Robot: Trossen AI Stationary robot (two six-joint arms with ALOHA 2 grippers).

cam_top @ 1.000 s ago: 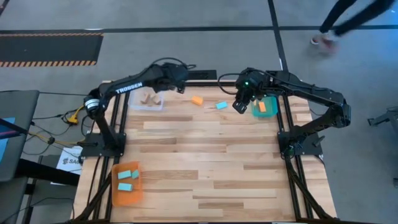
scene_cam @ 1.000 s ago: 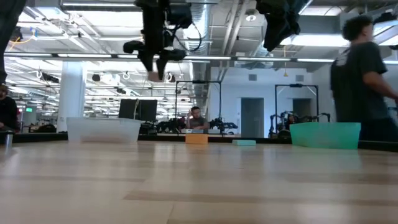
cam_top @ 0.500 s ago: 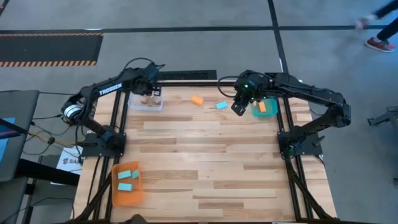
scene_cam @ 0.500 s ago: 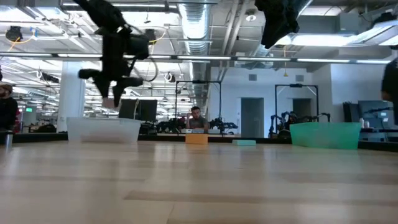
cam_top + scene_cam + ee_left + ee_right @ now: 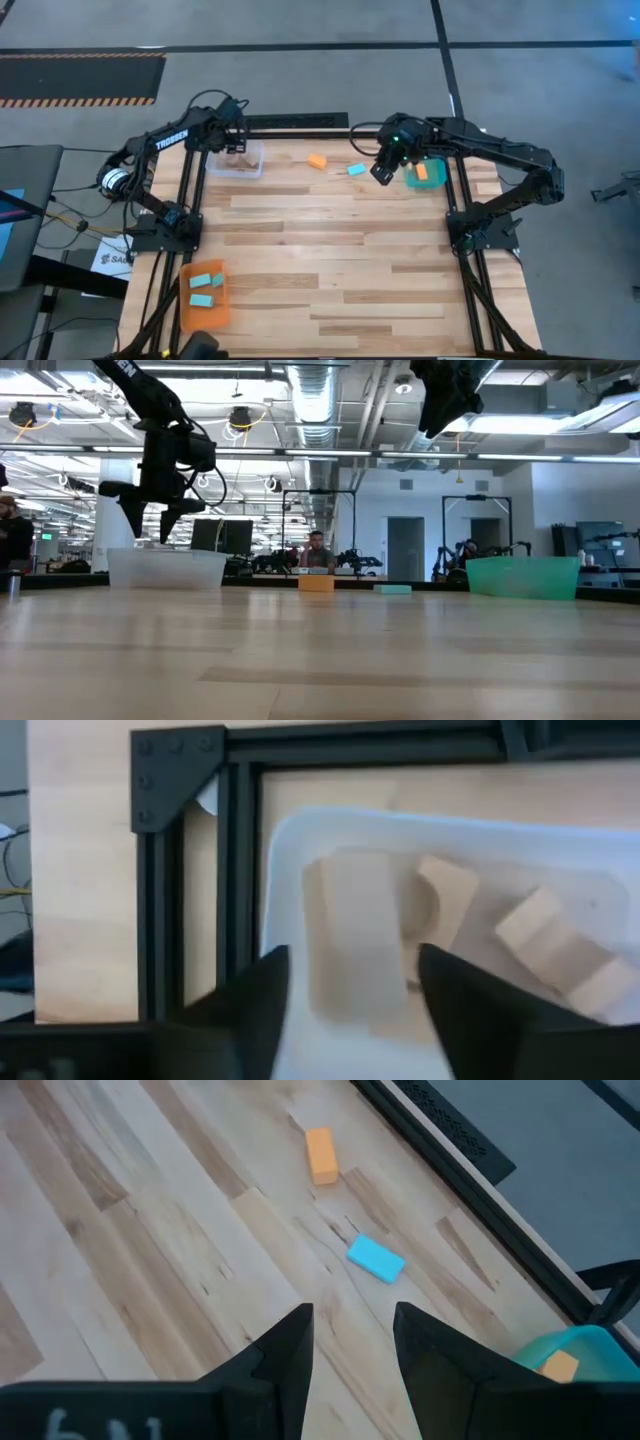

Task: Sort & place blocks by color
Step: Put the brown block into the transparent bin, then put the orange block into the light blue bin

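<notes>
My left gripper hangs open over the clear tray at the table's far left corner. A tan block shows between its fingers with a sliver of room on each side, over the tray's floor. Two more tan blocks lie in that tray. An orange block and a light blue block lie flat on the wood near the far edge. My right gripper hovers open above the table just right of the blue block, with nothing between its fingers.
A teal tray at the far right holds an orange block. An orange tray at the near left corner holds several light blue blocks. The black table frame runs close beside the clear tray. The table's middle is bare wood.
My left gripper has swung from the far middle of the table toward the left edge and come down over the clear tray, rolling a little. Its fingers have opened and let go of the tan block they carried. My right arm has kept still.
</notes>
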